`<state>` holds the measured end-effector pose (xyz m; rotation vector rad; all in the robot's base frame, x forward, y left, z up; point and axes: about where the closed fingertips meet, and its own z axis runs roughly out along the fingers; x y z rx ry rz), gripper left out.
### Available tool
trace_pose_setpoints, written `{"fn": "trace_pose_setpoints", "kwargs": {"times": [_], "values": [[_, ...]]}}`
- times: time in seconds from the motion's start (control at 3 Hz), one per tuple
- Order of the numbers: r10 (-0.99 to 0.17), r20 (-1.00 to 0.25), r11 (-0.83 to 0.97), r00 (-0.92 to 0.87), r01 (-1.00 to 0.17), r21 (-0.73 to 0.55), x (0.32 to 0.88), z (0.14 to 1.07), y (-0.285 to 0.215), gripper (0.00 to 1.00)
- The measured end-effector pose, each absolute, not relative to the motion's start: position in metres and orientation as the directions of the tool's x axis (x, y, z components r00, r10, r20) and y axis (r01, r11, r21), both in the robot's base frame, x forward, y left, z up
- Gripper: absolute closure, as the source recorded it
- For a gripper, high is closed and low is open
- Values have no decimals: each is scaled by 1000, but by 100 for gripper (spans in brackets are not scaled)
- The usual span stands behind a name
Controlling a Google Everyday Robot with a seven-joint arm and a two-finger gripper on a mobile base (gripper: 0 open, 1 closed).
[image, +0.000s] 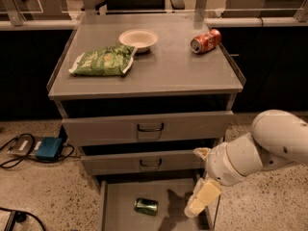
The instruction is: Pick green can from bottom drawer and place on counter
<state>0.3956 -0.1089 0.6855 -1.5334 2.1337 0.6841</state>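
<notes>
The green can point(146, 206) lies on its side on the floor of the open bottom drawer point(120, 215), left of the middle. My gripper point(199, 177) hangs over the drawer's right part, to the right of the can and above it, not touching it. One pale finger point(203, 198) points down and another point(202, 152) sits higher up by the middle drawer. The counter point(168, 76) is the grey cabinet top above.
On the counter lie a green snack bag point(102, 60), a white bowl point(138, 39) and a red-orange can point(205, 41) on its side. Two upper drawers with dark handles point(150, 127) stand slightly open. A blue box with cables point(48, 148) lies on the floor at left.
</notes>
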Motion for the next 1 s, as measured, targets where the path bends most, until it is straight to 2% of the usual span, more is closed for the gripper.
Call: {"fn": "trace_pose_setpoints", "kwargs": {"times": [0.67,1.0], "values": [[-687,-638,384,-348,-919,88,417,625,-109,0],[-686,-639,383,-348,-919,89,417,624,-108,0]]}}
